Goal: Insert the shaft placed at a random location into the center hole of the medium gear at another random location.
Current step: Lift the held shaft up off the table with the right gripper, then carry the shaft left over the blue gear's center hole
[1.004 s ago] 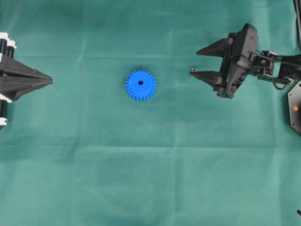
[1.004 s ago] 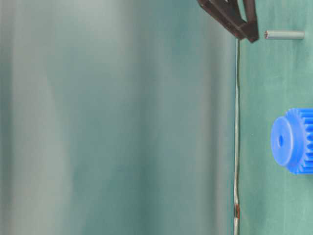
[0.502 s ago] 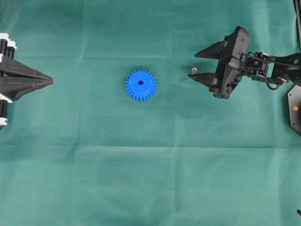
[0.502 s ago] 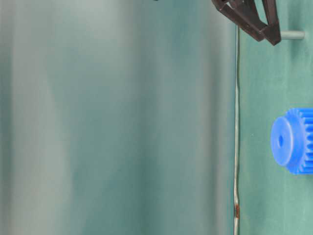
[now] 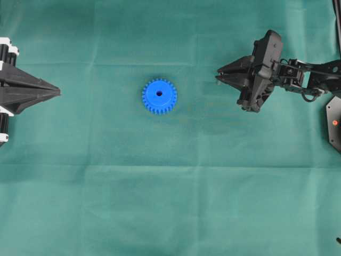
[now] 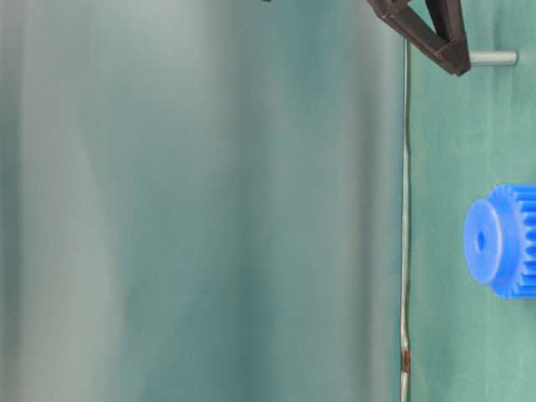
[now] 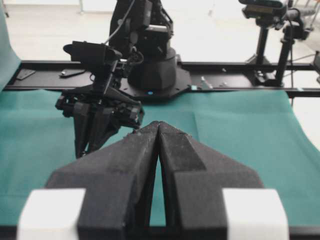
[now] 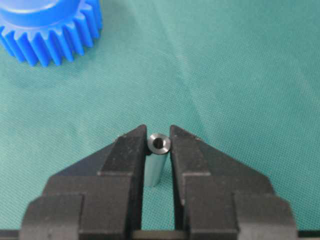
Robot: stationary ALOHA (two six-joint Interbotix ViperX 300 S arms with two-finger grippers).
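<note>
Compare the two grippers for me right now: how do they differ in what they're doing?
The right gripper has its jaws closed on the shaft, pinching it upright near its top; the left gripper is shut on nothing. The right gripper sits close to the medium gear, reaching in from the right of the overhead view; the left gripper sits at the far left edge, well away from it. Both are black with tapered fingers.

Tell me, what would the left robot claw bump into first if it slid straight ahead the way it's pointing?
Probably the bright blue plastic toothed gear. In the overhead view the left gripper, jaws shut, points across bare green cloth toward it. Height is unclear, so it might pass above.
</note>
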